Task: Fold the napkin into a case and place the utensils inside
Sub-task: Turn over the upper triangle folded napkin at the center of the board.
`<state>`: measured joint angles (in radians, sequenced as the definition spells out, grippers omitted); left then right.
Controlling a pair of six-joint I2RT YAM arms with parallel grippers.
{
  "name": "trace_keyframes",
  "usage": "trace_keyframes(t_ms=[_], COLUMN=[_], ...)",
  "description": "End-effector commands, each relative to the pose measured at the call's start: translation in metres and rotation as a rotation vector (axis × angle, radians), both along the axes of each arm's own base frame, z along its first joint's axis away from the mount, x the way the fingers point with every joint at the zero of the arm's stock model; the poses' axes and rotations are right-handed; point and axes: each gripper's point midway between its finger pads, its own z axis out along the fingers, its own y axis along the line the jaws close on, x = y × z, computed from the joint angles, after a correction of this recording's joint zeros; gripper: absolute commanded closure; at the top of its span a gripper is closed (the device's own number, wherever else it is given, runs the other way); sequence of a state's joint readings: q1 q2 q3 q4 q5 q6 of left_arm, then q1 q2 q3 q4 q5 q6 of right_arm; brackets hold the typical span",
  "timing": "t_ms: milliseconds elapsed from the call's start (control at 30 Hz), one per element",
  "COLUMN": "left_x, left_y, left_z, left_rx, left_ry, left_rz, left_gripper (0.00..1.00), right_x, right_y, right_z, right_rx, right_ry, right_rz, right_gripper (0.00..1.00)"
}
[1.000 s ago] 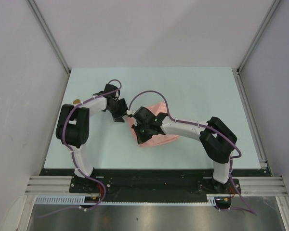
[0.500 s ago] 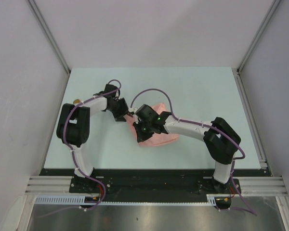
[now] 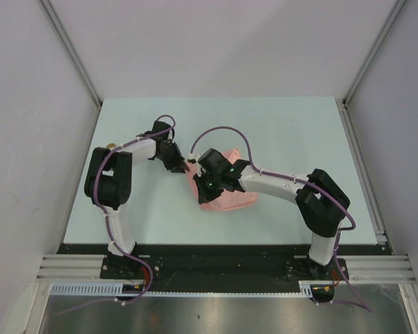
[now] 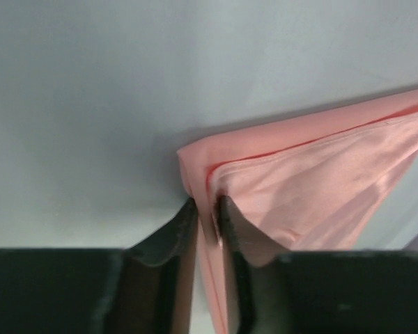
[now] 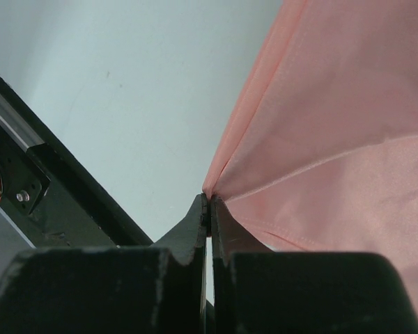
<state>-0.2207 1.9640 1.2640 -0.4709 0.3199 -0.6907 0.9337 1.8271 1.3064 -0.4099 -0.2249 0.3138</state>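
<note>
The salmon-pink napkin [image 3: 231, 197] lies folded in layers on the table's middle, partly under the right arm. My left gripper [image 3: 185, 165] is at its far left corner, and in the left wrist view its jaws [image 4: 207, 209] pinch the folded edge of the napkin [image 4: 313, 174]. My right gripper [image 3: 201, 188] holds the near left corner. In the right wrist view it [image 5: 209, 200] is shut on the tip of the napkin [image 5: 334, 125]. Of the utensils only a small golden-brown speck [image 3: 111, 146] shows by the left arm's elbow.
The pale green table [image 3: 285, 132] is walled by grey panels on three sides. A black bar and metal rail [image 3: 223, 254] run along the near edge, also seen in the right wrist view as the black bar [image 5: 49, 195].
My left gripper stayed at the napkin's far left corner and closed on its edge. The right arm shifted slightly, still gripping its corner.
</note>
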Motion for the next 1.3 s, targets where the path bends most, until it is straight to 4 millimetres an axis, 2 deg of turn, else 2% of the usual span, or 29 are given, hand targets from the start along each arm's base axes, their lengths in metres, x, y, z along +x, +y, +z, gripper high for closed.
trace_keyframes(t_ms=[0,33,67,167,267,333,367,400,433,500,533,600,633,667,700,733,767,800,833,867,967,1033,1067,1100,1133,1167,1200,1233,1267], left_x=[0.014,0.016,0.018,0.021,0.017,0.012,0.006,0.004,0.0,-0.01,-0.014,-0.024,-0.03,-0.037,-0.04,-0.046,-0.05,-0.053,-0.056,-0.06,-0.053,-0.044,-0.038,-0.024,-0.017,-0.014,0.004,0.01,0.012], left_y=[0.01,0.01,0.012,0.019,0.021,0.024,0.026,0.032,0.036,0.051,0.058,0.081,0.092,0.101,0.112,0.129,0.137,0.144,0.15,0.151,0.148,0.135,0.126,0.104,0.093,0.071,0.057,0.045,0.028], left_z=[-0.005,-0.003,0.002,0.012,0.034,0.056,0.058,0.078,0.085,0.095,0.116,0.13,0.155,0.164,0.181,0.205,0.227,0.242,0.257,0.282,0.307,0.302,0.29,0.279,0.267,0.244,0.226,0.207,0.187], left_rx=[0.045,0.047,0.056,0.087,0.083,0.072,0.075,0.075,0.081,0.093,0.092,0.108,0.12,0.129,0.136,0.16,0.174,0.194,0.219,0.222,0.182,0.135,0.114,0.093,0.095,0.091,0.076,0.07,0.073], left_ry=[-0.033,-0.042,-0.054,-0.08,-0.108,-0.138,-0.139,-0.185,-0.202,-0.216,-0.269,-0.281,-0.349,-0.359,-0.398,-0.466,-0.511,-0.547,-0.584,-0.648,-0.734,-0.737,-0.717,-0.713,-0.699,-0.661,-0.657,-0.628,-0.604], left_rz=[0.019,0.013,0.015,0.005,-0.019,-0.022,-0.023,-0.013,-0.01,0.024,0.042,0.098,0.129,0.155,0.192,0.244,0.273,0.297,0.321,0.335,0.354,0.333,0.309,0.258,0.238,0.186,0.169,0.149,0.118], left_gripper=[0.85,0.96,1.0,1.0,1.0,1.0,1.0,1.0,1.0,1.0,1.0,1.0,1.0,1.0,1.0,1.0,1.0,1.0,1.0,1.0,1.0,1.0,1.0,1.0,1.0,1.0,1.0,1.0,1.0], right_x=[0.002,0.0,0.0,-0.005,-0.018,-0.029,-0.032,-0.036,-0.046,-0.056,-0.061,-0.081,-0.087,-0.103,-0.107,-0.119,-0.131,-0.135,-0.142,-0.152,-0.164,-0.165,-0.163,-0.154,-0.155,-0.15,-0.146,-0.142,-0.137], right_y=[0.009,0.01,0.011,0.014,0.025,0.036,0.04,0.044,0.052,0.072,0.079,0.106,0.114,0.126,0.14,0.147,0.154,0.164,0.166,0.167,0.164,0.155,0.151,0.148,0.133,0.129,0.12,0.099,0.09], right_z=[0.029,0.027,0.026,0.024,0.031,0.037,0.041,0.043,0.048,0.062,0.068,0.092,0.102,0.109,0.136,0.15,0.163,0.183,0.191,0.2,0.216,0.209,0.204,0.203,0.17,0.167,0.151,0.118,0.11], right_rx=[0.086,0.082,0.08,0.056,0.061,0.078,0.085,0.09,0.102,0.157,0.182,0.261,0.293,0.33,0.398,0.443,0.479,0.539,0.569,0.603,0.697,0.719,0.726,0.757,0.713,0.749,0.736,0.69,0.723], right_ry=[-0.037,-0.035,-0.036,-0.05,-0.064,-0.067,-0.069,-0.066,-0.062,-0.058,-0.048,-0.043,-0.038,-0.003,-0.013,0.007,0.031,0.026,0.04,0.092,0.156,0.203,0.214,0.225,0.275,0.266,0.288,0.354,0.336], right_rz=[0.015,0.021,0.025,0.047,0.087,0.112,0.123,0.133,0.155,0.191,0.203,0.272,0.292,0.34,0.364,0.41,0.435,0.461,0.484,0.508,0.569,0.561,0.554,0.526,0.5,0.49,0.465,0.404,0.388], right_gripper=[1.0,1.0,1.0,1.0,1.0,1.0,1.0,1.0,1.0,1.0,1.0,1.0,1.0,1.0,1.0,1.0,1.0,1.0,1.0,1.0,1.0,1.0,1.0,1.0,1.0,1.0,1.0,1.0,1.0])
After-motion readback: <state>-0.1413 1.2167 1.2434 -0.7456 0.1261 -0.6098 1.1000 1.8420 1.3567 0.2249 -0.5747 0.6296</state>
